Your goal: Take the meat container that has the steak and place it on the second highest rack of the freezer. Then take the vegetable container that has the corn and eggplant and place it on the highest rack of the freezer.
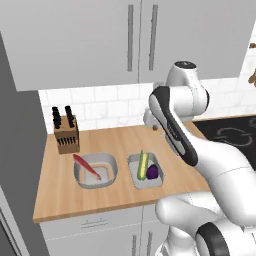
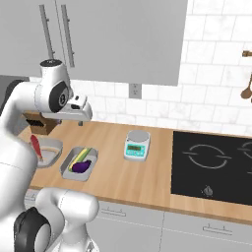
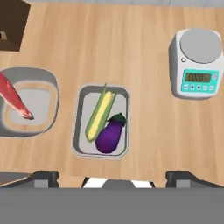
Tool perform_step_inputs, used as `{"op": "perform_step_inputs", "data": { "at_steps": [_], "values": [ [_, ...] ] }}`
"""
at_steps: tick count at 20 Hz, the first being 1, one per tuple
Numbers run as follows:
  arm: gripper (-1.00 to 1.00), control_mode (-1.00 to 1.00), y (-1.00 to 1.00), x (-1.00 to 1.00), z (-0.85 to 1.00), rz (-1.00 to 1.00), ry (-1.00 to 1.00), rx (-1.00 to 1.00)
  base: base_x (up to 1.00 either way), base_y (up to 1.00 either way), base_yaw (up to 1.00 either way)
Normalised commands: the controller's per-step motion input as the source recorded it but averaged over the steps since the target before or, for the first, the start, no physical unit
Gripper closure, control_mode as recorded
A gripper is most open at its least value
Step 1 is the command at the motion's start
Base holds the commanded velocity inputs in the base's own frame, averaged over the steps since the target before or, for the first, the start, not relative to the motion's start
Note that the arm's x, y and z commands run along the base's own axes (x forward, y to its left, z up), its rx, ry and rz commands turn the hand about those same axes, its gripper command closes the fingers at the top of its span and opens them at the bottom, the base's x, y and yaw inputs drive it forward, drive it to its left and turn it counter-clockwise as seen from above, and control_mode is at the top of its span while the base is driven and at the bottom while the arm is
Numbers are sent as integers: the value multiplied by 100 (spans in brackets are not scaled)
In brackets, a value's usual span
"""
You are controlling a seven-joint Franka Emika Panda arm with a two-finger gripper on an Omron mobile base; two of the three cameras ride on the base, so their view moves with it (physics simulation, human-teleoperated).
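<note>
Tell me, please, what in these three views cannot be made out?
- Freezer: left base view, a dark slab cut off by the left edge; doors and racks unseen.
- Steak: hand view, its upper end cut off by the left edge.
- Meat container: right base view, partly behind the arm.
- Kitchen scale: hand view, display digits too small.

Even, bright rendered light, soft faint shadows, slightly coarse pictures.

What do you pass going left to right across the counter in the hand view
knife block → meat container with the steak → vegetable container holding the corn and the eggplant → kitchen scale.
</note>
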Motion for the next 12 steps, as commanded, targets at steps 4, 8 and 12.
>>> {"op": "perform_step_inputs", "data": {
  "at_steps": [4, 8, 12],
  "values": [
    [-100, -100, 83, -23, -37, 10, 8, -6, 0, 0, 0],
    [-100, -100, 90, -20, -39, 13, 7, -7, 0, 0, 0],
    [-100, -100, 80, -6, -40, 13, 7, -5, 0, 0, 0]
  ]
}}
